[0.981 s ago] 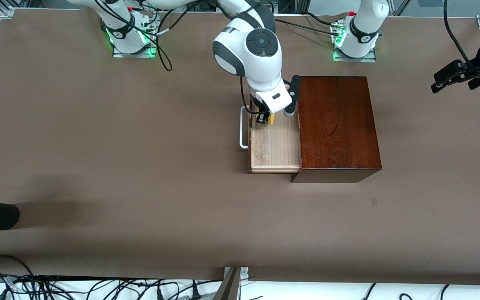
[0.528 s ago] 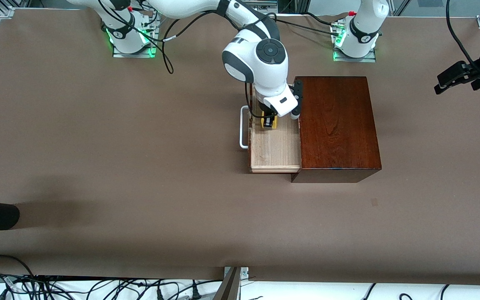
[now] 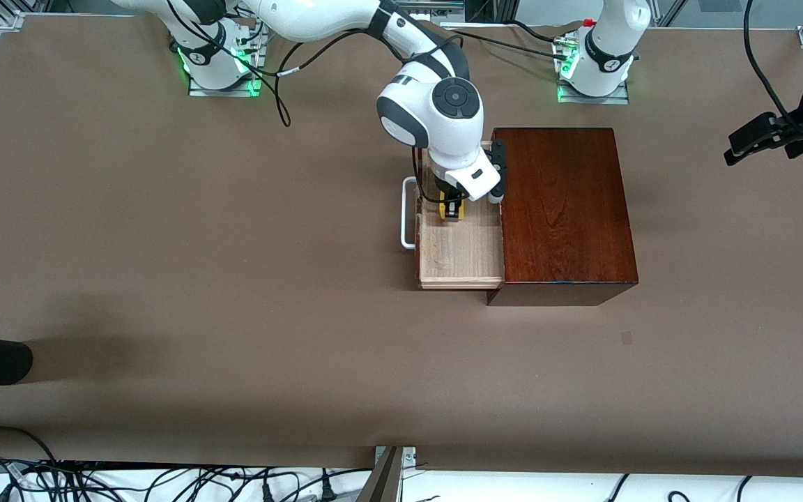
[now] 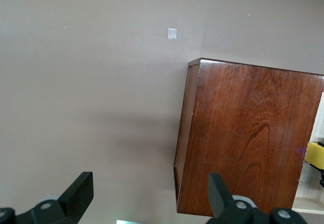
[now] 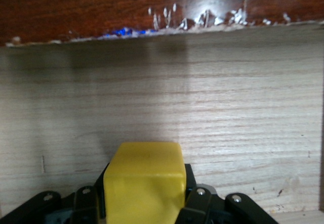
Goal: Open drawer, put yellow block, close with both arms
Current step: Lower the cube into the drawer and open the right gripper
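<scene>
The right gripper (image 3: 452, 209) is clamped on the block (image 3: 456, 206), which sits between its fingers (image 5: 195, 204), low inside the open drawer (image 3: 461, 251) near the box (image 3: 565, 209). The left gripper (image 3: 757, 136) waits, jaws wide and empty, above the table (image 3: 164, 244) at its arm's end.

surface: brown table (image 3: 234, 279) | on it: mahogany box (image 3: 565, 209) — toward the left arm's end of the middle, drawer (image 3: 461, 251) pulled out toward the right arm's end | arm bases: both standing along the table's edge farthest from the front camera | mark: small pale square (image 4: 172, 33) — near the box
</scene>
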Motion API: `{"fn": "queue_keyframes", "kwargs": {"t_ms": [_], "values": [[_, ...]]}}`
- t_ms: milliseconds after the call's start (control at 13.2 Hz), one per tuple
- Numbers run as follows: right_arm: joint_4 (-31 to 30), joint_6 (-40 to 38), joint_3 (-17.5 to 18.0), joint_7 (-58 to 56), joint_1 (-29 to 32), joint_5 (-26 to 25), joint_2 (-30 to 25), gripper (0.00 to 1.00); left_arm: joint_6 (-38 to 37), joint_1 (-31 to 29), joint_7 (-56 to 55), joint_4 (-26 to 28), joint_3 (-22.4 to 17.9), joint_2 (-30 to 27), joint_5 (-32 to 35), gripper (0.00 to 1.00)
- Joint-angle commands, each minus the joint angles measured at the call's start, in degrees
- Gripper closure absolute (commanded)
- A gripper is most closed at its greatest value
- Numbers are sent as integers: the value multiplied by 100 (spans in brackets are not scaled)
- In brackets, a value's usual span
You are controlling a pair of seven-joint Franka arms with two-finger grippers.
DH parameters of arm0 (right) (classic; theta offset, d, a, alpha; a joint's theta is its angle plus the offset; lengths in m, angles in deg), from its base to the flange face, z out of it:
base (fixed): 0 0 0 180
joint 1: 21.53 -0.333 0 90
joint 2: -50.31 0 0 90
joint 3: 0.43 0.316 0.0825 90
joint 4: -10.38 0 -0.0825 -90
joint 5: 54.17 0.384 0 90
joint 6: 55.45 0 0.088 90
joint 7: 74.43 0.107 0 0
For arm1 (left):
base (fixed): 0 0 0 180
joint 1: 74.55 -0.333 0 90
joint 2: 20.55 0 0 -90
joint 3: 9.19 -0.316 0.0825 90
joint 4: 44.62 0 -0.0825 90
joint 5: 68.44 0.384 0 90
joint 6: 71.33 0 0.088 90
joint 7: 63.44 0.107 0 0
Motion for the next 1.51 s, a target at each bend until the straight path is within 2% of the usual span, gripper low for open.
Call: {"fn": "queue_keyframes", "kwargs": {"t_ms": [0,302,453,604,679,755,830,981,1434], "values": [[234,20,-67,-76,-80,-90,185,100,-35,-8,128,-147,40,93,-8,0],[234,29,-59,-138,-80,-230,220,100,-35,-25,128,-156,49,93,-17,0],[234,29,-67,-138,-115,-230,229,93,-35,-43,137,-296,32,93,-17,0],[234,-6,-85,-138,-142,-248,220,93,-35,-34,128,-341,32,145,-17,0],[243,-49,-102,-147,-159,-309,203,88,-35,-34,128,-341,40,145,-17,0],[243,-128,-103,-129,-168,-379,194,6,-35,-34,128,-341,40,145,-17,0],[243,-181,-103,-103,-212,-388,177,0,-35,-34,128,-349,40,145,-17,0],[399,-295,-94,-94,-212,-389,177,0,-35,-34,128,-350,40,145,-17,0],[1034,-1287,-59,-120,-212,-371,28,0,-35,-43,137,-350,40,145,-17,0]]}}
